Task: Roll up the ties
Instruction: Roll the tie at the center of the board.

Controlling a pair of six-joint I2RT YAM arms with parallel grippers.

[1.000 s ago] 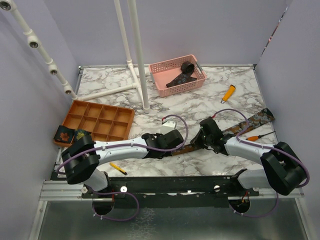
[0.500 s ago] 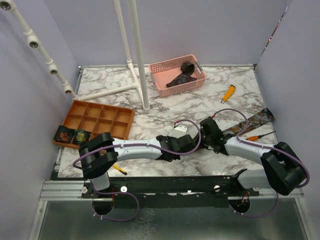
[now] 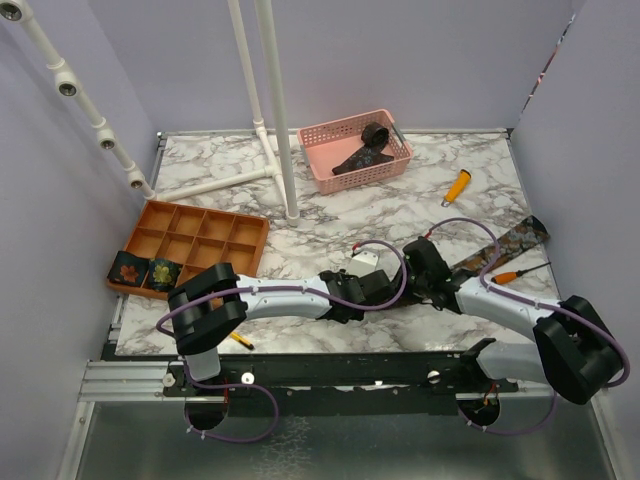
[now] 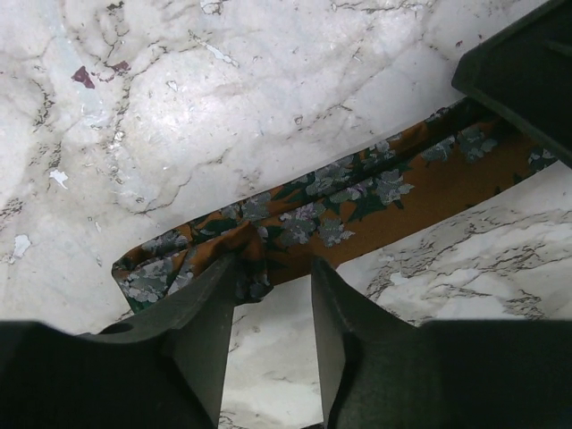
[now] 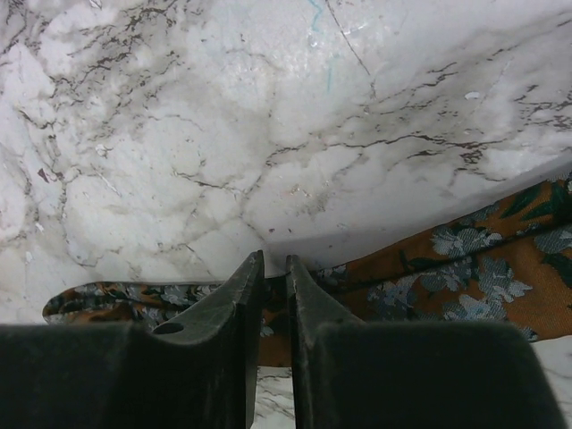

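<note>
One unrolled tie, orange-brown with grey-green flowers, lies slantwise across the marble table. Both grippers meet at its narrow end. My left gripper is open. Bare marble shows between its fingers, and the left fingertip touches bunched fabric of the tie. My right gripper stands over the tie with a slim gap between its jaws and fabric under the tips. From above, the left gripper and right gripper nearly touch. Two rolled ties sit in the orange tray.
A pink basket at the back holds dark ties. A white pipe stand rises left of it. Orange-handled tools lie at the right, and a yellow one lies near the front edge. Purple walls close in both sides.
My left arm has reached further right to the tie's narrow end. Both grippers, shut a second ago, have opened, the left wider than the right.
</note>
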